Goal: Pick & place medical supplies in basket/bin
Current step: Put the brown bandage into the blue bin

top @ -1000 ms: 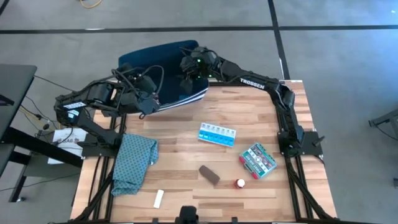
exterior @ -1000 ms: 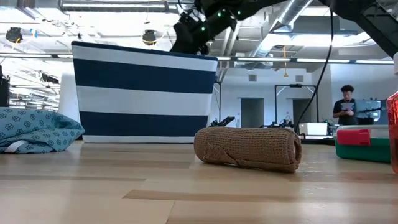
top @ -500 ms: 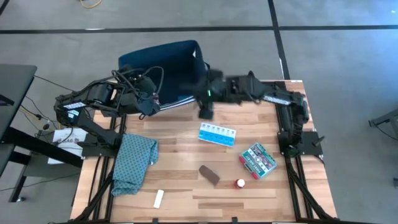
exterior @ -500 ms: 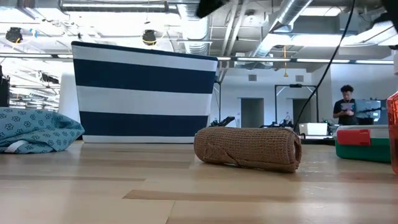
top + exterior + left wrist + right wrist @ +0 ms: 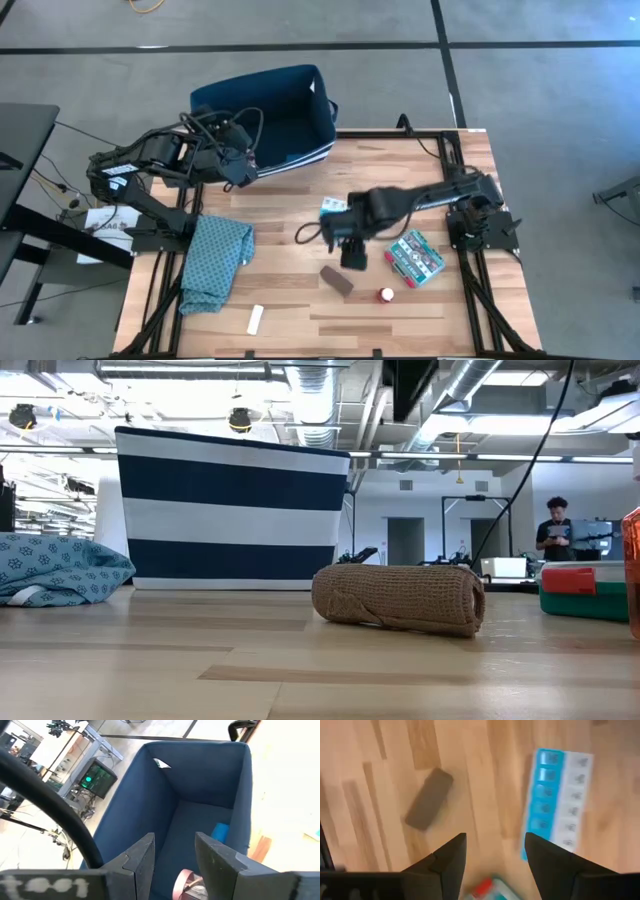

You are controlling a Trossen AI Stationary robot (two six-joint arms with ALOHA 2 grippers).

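The dark navy bin [image 5: 268,112] stands at the table's far left; in the low view its wall [image 5: 232,510] is striped navy and white. A pink roll [image 5: 187,885] and a small blue square [image 5: 220,831] lie inside it. My left gripper [image 5: 174,857] is open at the bin's near-left rim [image 5: 240,166], its fingers pointing into the bin. My right gripper [image 5: 495,862] is open and empty above the table's middle [image 5: 350,252], between the brown block [image 5: 429,799] and the light blue pill organiser [image 5: 555,800].
The teal-red-white box [image 5: 415,257], the red-white cap [image 5: 386,295] and the brown block [image 5: 337,282] lie near my right gripper. The white stick [image 5: 255,319] lies at the near edge. The teal cloth [image 5: 215,260] lies at the left. A person [image 5: 557,525] stands in the room behind.
My right gripper has swung from above the bin toward the table's near edge and come down over the table's middle, between the pill organiser and the brown block.
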